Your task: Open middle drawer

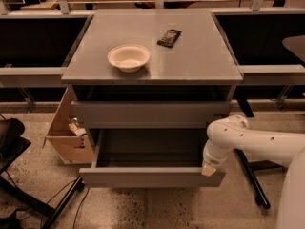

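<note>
Below the cabinet (200,61) top, shows middle drawer (147,176) pulled well out, with gripper (208,170) on its front's right end, probably hooked over the edge for want of a handle; cannot tell whether clamped or loose. Finds drawer's inside bare, bowl (128,57) up top looking empty, packet (169,37) nearby.

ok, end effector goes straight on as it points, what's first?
The end effector points down at the middle drawer, at the right end of its front panel, so that comes first. Depth is unclear; it may already touch.
</note>
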You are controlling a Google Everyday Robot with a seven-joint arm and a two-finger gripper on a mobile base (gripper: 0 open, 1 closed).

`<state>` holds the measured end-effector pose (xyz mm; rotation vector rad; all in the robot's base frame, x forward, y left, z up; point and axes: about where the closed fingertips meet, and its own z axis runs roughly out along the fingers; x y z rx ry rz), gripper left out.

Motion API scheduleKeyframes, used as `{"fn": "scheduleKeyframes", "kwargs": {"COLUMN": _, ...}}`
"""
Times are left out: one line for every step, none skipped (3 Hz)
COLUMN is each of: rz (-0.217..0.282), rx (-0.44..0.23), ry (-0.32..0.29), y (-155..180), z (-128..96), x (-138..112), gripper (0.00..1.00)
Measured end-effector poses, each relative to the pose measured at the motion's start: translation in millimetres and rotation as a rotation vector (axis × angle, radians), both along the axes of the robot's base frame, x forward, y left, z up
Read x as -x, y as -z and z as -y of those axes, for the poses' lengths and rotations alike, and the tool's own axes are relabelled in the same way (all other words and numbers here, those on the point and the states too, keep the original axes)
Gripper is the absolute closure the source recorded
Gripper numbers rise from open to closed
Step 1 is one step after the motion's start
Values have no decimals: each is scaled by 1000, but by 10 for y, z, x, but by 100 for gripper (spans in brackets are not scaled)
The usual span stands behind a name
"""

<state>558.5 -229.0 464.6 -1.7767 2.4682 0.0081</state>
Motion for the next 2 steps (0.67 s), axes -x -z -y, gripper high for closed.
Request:
{"fn": "scheduleKeyframes", "kwargs": {"rz": 0, "rx": 0, "ry": 0, "y": 0, "z": 0, "x": 0, "gripper": 34}}
{"fn": "scheduleKeyframes", "kwargs": {"rz": 0, "rx": 0, "ry": 0, "y": 1, "z": 0, "x": 0, "gripper": 11}}
